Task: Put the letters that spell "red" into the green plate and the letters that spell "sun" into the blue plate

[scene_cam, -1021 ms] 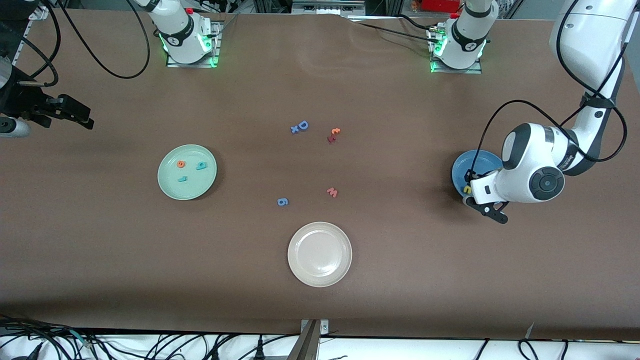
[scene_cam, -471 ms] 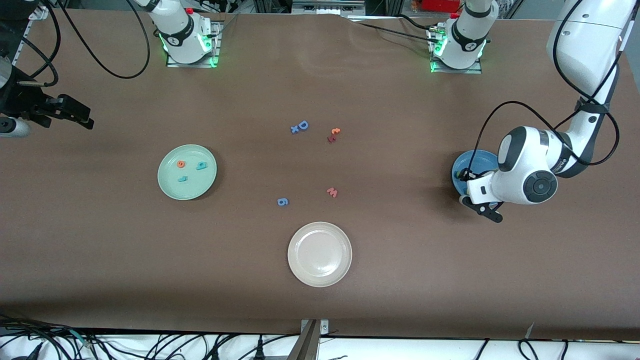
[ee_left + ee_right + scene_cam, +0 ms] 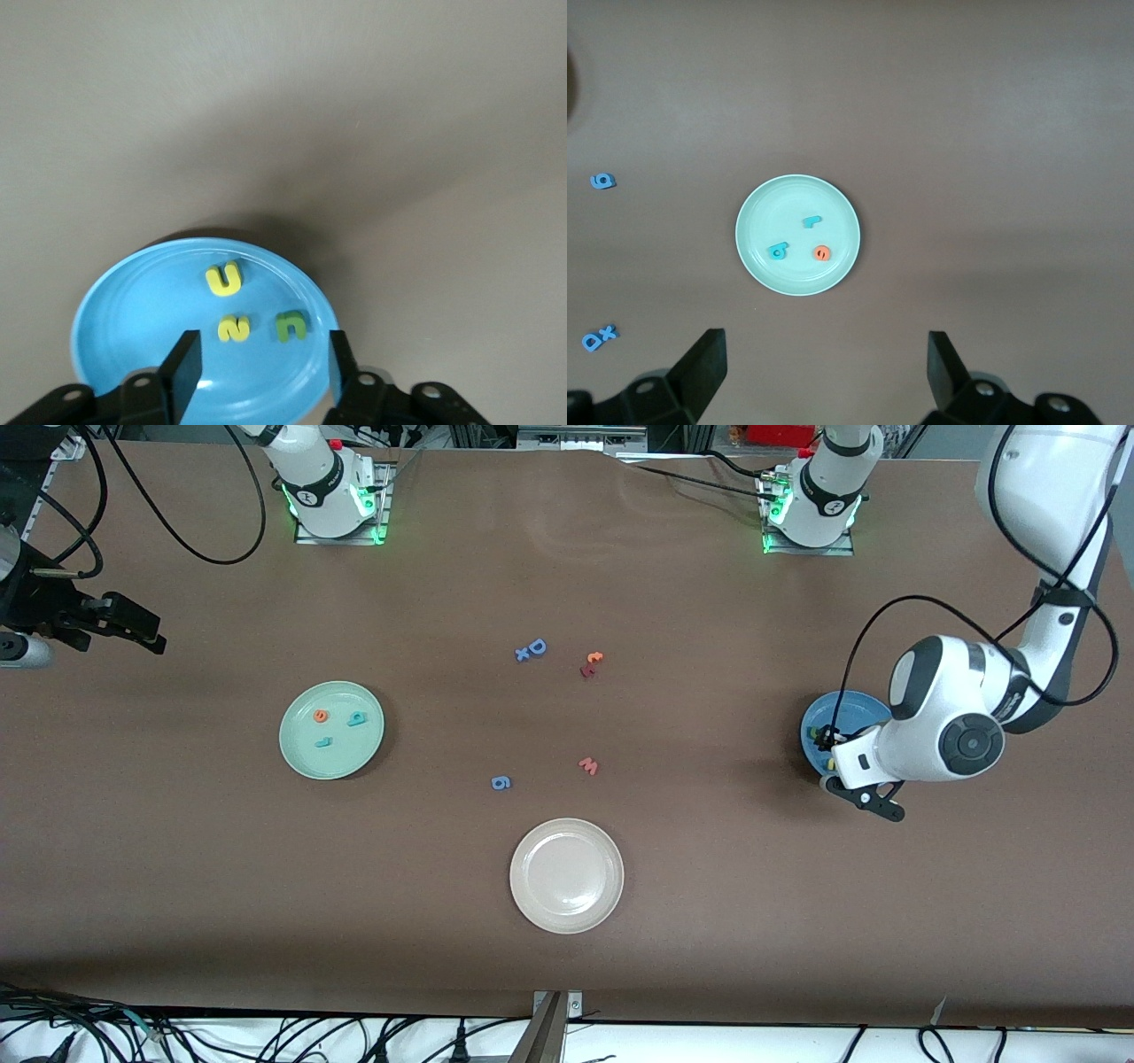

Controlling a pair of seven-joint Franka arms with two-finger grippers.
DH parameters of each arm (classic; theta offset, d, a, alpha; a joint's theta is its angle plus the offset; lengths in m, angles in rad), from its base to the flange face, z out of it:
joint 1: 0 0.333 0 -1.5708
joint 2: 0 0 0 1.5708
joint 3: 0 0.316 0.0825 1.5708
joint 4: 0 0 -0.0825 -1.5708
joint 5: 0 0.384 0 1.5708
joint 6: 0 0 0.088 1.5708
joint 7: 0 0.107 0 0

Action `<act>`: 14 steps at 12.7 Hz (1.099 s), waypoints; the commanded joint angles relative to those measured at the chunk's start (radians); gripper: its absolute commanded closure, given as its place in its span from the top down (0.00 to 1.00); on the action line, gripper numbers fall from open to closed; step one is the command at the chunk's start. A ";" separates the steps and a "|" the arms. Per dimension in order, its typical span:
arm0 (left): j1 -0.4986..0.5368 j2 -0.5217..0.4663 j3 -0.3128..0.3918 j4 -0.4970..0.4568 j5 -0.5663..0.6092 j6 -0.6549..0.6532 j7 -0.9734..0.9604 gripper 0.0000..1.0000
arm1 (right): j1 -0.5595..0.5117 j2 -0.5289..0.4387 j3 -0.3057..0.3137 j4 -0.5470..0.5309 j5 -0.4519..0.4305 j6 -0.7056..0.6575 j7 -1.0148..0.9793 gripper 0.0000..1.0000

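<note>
The right gripper (image 3: pixel 133 631) waits with jaws spread wide over the counter's right-arm end; the green plate (image 3: pixel 301 760) holds r, e, d. The left gripper (image 3: pixel 263 367) hovers directly above the blue plate (image 3: pixel 133 301), released, s, u, n inside: only upward retreat remains.

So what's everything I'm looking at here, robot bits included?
green plate: one, mint, toward the right arm's end
red letters: three on the green plate, orange e, teal d, teal r
blue plate: one, toward the left arm's end
sun letters: three on the blue plate, two yellow, one olive
cream plate: one, mid-table, nearest the front camera
loose letters: six, blue, orange-red, pink, mid-table
left end effector: open, over the blue plate
right end effector: open, waiting
</note>
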 commanded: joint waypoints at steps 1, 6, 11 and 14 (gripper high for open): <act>0.003 -0.113 -0.011 0.046 -0.016 -0.107 -0.046 0.71 | -0.006 0.005 0.005 0.016 0.017 -0.005 -0.004 1.00; 0.016 -0.124 -0.003 0.313 -0.050 -0.335 -0.045 1.00 | -0.006 0.004 0.005 0.016 0.017 -0.005 -0.005 1.00; 0.016 -0.165 -0.003 0.353 -0.050 -0.340 -0.133 1.00 | -0.006 0.004 0.005 0.016 0.017 -0.005 0.002 1.00; 0.013 -0.159 -0.005 0.359 -0.065 -0.339 -0.227 1.00 | -0.006 0.004 0.005 0.016 0.018 -0.005 -0.001 1.00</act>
